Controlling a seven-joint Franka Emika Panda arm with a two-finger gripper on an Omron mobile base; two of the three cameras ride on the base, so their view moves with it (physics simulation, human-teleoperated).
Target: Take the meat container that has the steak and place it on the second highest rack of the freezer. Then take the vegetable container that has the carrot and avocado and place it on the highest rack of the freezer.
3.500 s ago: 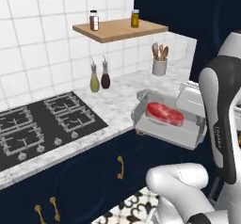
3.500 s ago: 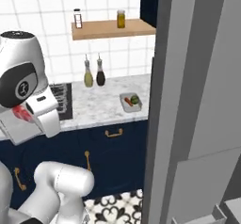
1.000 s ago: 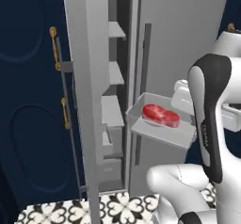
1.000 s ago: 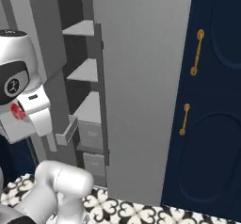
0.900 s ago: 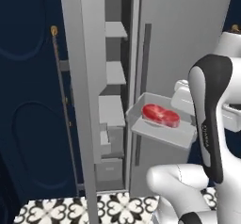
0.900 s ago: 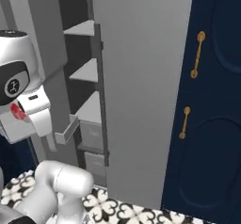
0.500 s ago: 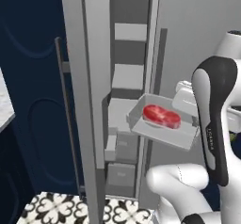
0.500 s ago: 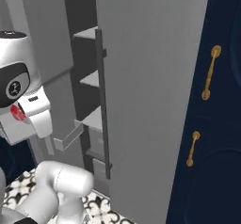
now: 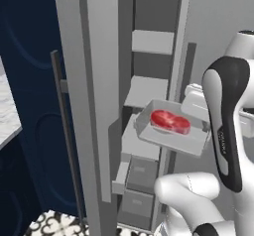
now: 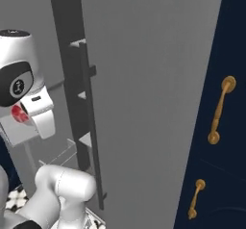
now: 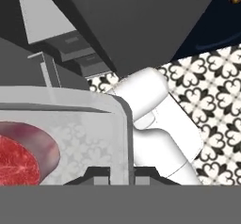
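Closest to me, in the hand view, the gripper (image 11: 119,171) sits at six o'clock with its two dark tips clenched on the near wall of the meat container (image 11: 84,105), one tip on either side of that rim. One steak (image 11: 23,155) lies inside it, at about eight o'clock of that view, glossy red and cut off by the frame's left edge. Through the clear tray and past it I see the patterned floor (image 11: 212,110) at three o'clock.

From the left base view, I count one tray: the meat container (image 9: 196,143) is held in the air, slightly tilted, just right of centre, with the single steak (image 9: 170,121) in its middle. It hangs in front of the open freezer (image 9: 149,91), near the edge of the lowest of the three flat shelves I can see. The upper shelf (image 9: 153,41) is at twelve o'clock and the middle shelf (image 9: 146,91) sits just behind the tray's far corner. Two drawers (image 9: 140,173) are stacked below, toward six o'clock (the lower one partly hidden). The freezer door (image 9: 84,81) stands open at ten o'clock, one dark bar handle (image 9: 67,136) running down it.

In the right base view, two brass handles (image 10: 218,110) show on the navy cabinet at three and five o'clock.
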